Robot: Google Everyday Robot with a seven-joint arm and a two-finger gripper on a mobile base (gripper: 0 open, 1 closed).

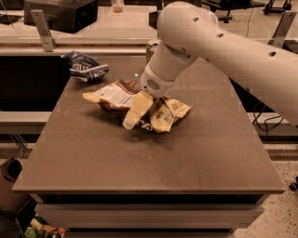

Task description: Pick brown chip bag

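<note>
The brown chip bag (114, 94) lies crumpled on the brown table (153, 162), a little behind its middle. It has pale yellow ends and a white printed panel. My gripper (136, 111) hangs from the big white arm (223, 46), which reaches in from the upper right. The gripper is down on the middle of the bag and covers part of it. The bag rests on the table.
A smaller dark blue bag (86, 66) lies at the table's back left. A can (151, 46) stands at the back edge, mostly hidden behind the arm. A counter with a black box (60, 14) runs behind the table. Clutter sits on the floor at the lower left.
</note>
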